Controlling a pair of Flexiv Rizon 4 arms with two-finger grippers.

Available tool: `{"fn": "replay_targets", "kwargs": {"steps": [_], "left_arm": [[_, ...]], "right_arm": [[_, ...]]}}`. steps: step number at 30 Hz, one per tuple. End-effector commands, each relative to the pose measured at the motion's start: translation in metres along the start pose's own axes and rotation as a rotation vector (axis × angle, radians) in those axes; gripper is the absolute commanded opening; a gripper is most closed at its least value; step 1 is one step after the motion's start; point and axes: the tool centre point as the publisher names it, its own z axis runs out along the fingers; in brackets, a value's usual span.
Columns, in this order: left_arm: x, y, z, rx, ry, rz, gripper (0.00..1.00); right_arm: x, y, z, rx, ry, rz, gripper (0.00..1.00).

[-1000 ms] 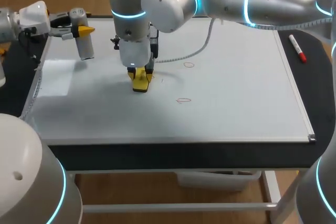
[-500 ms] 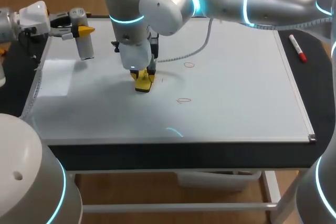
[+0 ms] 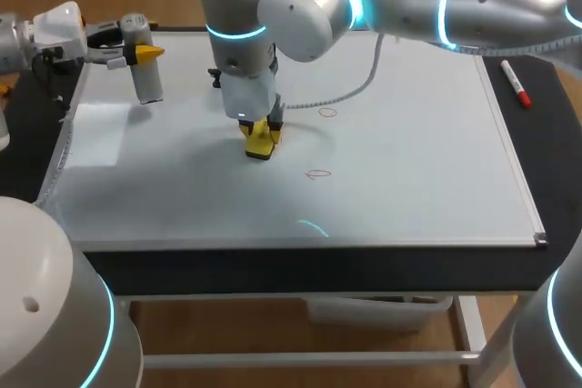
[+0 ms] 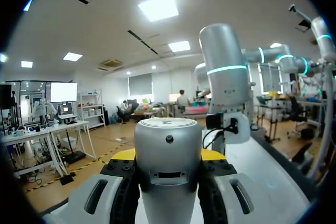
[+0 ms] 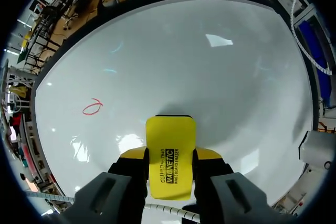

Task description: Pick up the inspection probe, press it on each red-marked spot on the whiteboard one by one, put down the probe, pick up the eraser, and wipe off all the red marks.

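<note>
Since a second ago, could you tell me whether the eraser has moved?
Yes. The eraser slid across the whiteboard, closer to the lower red mark.

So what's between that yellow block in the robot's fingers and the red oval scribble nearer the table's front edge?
Nothing but bare white board. The head view shows an empty stretch between the yellow eraser and that red oval.

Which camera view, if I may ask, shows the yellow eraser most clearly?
The right wrist view: the yellow eraser shows close up, clamped in the right gripper. The head view shows it small under that gripper, over the whiteboard. The left wrist view does not show it.
</note>
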Motion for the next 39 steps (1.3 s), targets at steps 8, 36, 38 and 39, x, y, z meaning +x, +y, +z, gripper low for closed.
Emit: {"fn": "replay_targets", "kwargs": {"steps": [8, 36, 38, 39], "left_arm": [[0.001, -0.002, 0.000, -0.002, -0.002, 0.000, 0.00], [0.001, -0.002, 0.000, -0.002, -0.002, 0.000, 0.00], [0.001, -0.002, 0.000, -0.002, -0.002, 0.000, 0.00], [0.001, -0.002, 0.000, -0.002, -0.002, 0.000, 0.00]], "right_arm": [[0.026, -0.008, 0.011, -0.010, -0.017, 0.037, 0.00], [0.077, -0.042, -0.050, 0.076, -0.082, 0.171, 0.00], [0.088, -0.049, -0.052, 0.085, -0.078, 0.204, 0.00], [0.095, -0.053, -0.053, 0.089, -0.076, 0.224, 0.00]]}}
